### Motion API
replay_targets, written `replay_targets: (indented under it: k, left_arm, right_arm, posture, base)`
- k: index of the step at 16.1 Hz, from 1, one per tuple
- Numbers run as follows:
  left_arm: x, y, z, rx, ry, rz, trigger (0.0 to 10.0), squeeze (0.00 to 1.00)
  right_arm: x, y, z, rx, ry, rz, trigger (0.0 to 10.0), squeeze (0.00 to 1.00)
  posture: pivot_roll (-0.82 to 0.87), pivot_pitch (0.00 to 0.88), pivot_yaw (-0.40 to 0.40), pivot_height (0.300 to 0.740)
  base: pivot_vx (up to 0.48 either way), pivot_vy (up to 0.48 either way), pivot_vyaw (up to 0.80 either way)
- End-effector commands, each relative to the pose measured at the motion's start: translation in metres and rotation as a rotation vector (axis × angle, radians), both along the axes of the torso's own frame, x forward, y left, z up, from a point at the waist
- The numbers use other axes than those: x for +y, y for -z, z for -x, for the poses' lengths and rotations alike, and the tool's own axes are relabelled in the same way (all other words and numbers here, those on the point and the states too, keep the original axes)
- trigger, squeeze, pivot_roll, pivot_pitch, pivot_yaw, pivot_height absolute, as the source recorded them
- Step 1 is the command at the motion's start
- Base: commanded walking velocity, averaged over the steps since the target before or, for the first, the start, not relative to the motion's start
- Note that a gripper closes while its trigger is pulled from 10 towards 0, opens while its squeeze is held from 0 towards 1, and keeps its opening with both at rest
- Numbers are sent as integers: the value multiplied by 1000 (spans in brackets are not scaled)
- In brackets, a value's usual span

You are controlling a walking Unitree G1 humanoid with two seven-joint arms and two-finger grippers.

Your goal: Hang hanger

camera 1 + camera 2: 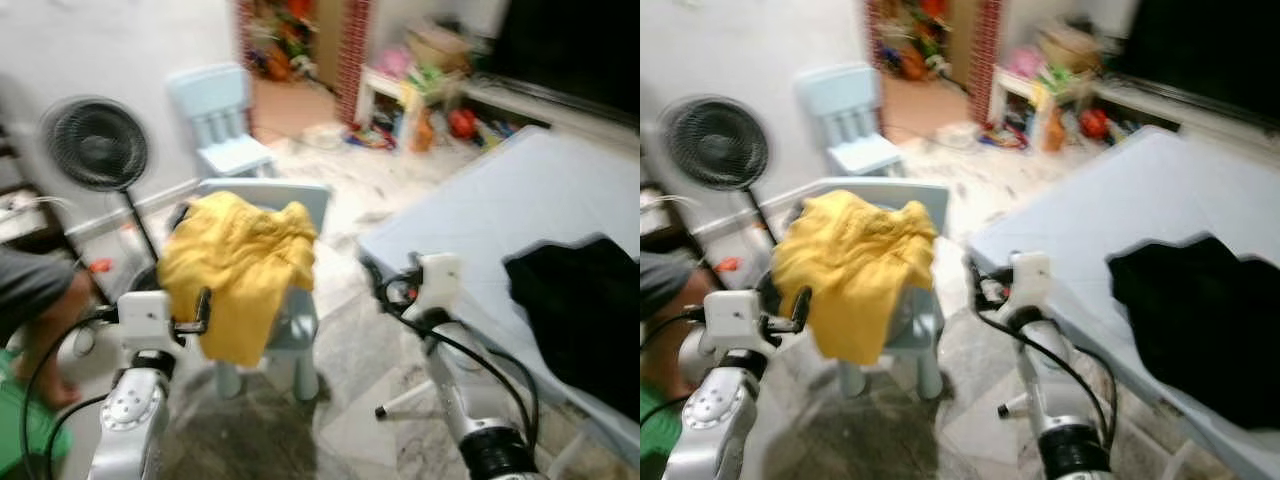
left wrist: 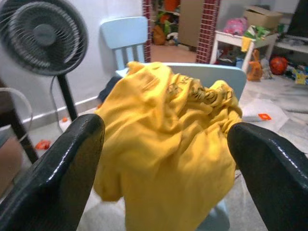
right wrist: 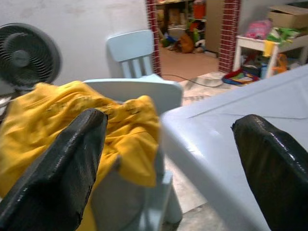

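Table [image 1: 520, 190]: pale blue-grey top, on the robot's right, running from near the right gripper away toward the far wall.
Floor [image 1: 370, 190]: pale marbled tiles; head views blurred.
Black garment [image 1: 585, 310]: lies crumpled on the near right part of the table, reaching toward its near edge.
Near chair [image 1: 300, 200]: small pale blue child's chair standing just beside the table's left edge, between the two arms in the head views.
Yellow garment [image 1: 240, 265]: draped over a grey tub on the near chair's seat, hanging down toward the floor on the robot's side. Printed lettering visible in the left wrist view, not legible.
Hanger: cannot be made out in any view; no place can be given for it.
Fan [image 1: 97, 145]: black pedestal fan at the left against the white wall.
Far chair [image 1: 220, 115]: second pale blue chair, behind the near one, by the wall.
Toy clutter [image 1: 430, 95]: coloured toys on and around a low white shelf, beyond the table.
Person's limb [image 1: 55, 330]: at far left edge, grey sleeve above; too blurred to say more.
Left gripper [image 2: 166, 159]: raised in front of the yellow garment, fingers [image 2: 57, 178] spread wide, nothing between them.
Right gripper [image 3: 168, 159]: raised at the table's near-left corner, fingers [image 3: 274, 163] spread wide, empty; near chair and table edge seen between them.
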State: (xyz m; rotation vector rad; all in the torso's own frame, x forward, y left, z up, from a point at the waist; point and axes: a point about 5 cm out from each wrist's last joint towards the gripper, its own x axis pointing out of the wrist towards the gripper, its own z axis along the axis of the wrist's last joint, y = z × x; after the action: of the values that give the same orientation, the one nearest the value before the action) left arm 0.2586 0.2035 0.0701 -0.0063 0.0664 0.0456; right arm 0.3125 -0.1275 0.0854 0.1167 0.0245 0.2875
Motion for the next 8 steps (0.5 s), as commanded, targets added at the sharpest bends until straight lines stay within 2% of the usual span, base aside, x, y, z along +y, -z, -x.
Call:
replay_targets:
  k: [1, 2, 8]
  left_arm:
    - [-8, -1, -2, -2, 20, 13, 10000, 0]
    - [-8, -1, -2, -2, 20, 13, 10000, 0]
    - [-7, 1, -3, 17, 13, -5, 10000, 0]
  right_arm:
    - [-12, -3, -2, -12, 27, 13, 10000, 0]
    - [-12, -3, -2, -12, 26, 14, 10000, 0]
    - [-12, -3, -2, -7, 24, 12, 10000, 0]
  posture:
    - [-44, 0, -17, 740]
    - [-44, 0, -17, 740]
    - [-45, 0, -20, 740]
  base:
    - [274, 0, 0]
    - [274, 0, 0]
    - [0, 0, 0]
